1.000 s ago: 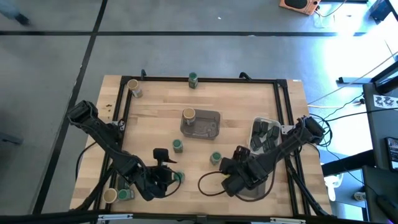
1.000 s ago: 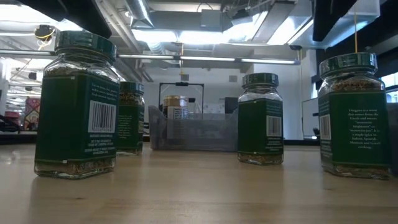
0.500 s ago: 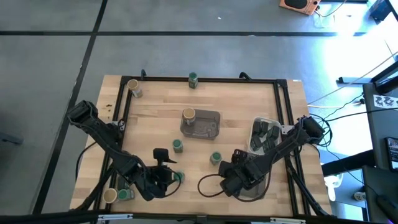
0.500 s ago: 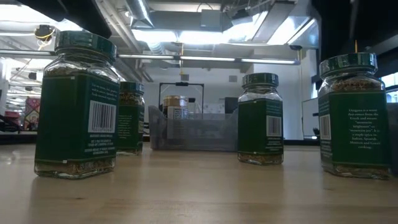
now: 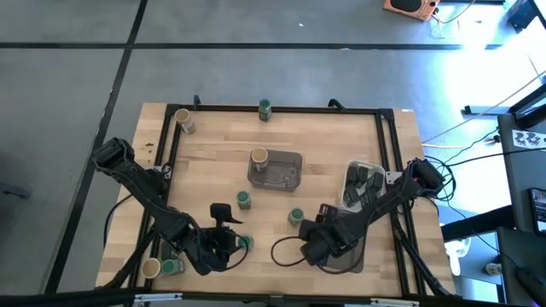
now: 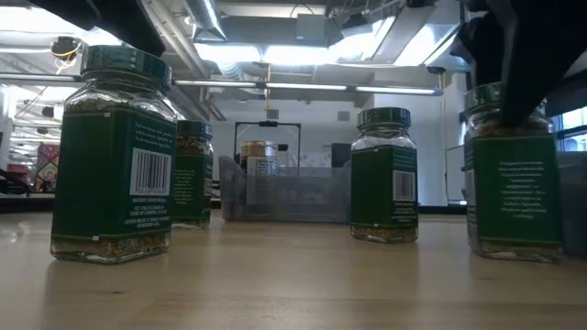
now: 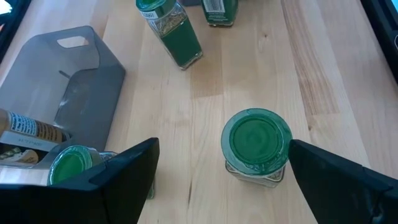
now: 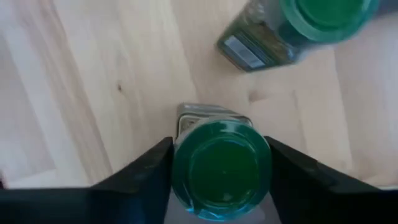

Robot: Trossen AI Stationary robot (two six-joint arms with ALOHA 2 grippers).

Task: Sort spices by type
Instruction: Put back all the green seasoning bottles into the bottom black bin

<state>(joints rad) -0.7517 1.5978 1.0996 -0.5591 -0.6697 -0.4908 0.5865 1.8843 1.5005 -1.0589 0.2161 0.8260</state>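
Green-lidded spice jars stand upright on the wooden table (image 5: 205,149). My right gripper (image 8: 221,146) has come down over one of them, the spice jar (image 6: 514,183), near the table's front right, and is shut on its lid. Just beyond it stands another green-lidded jar (image 5: 296,217). My left gripper (image 7: 224,149) is open near the front left. Its fingers stand on either side of a green-lidded jar (image 7: 256,140) without touching it. A third free jar (image 5: 243,199) stands mid-table. My right gripper pinches the jar's green lid (image 8: 186,168) between its two fingers, one on each opposite side of the rim. The fingers (image 6: 523,55) come from above, pointing steeply down. The jar stands upright with its base on the table.
A grey tray (image 5: 286,170) mid-table holds a tan-lidded jar (image 5: 258,157). A tray (image 5: 350,170) of dark tins sits at the right. A grey bin (image 7: 81,93) with two jars is at the front left. Single jars (image 5: 264,107) (image 5: 182,121) stand at the far edge.
My right gripper has sunk straight down over the green-lidded jar at the front right. In the low view its dark fingers now reach the jar's lid, where they were above the picture before. My left arm has kept still.
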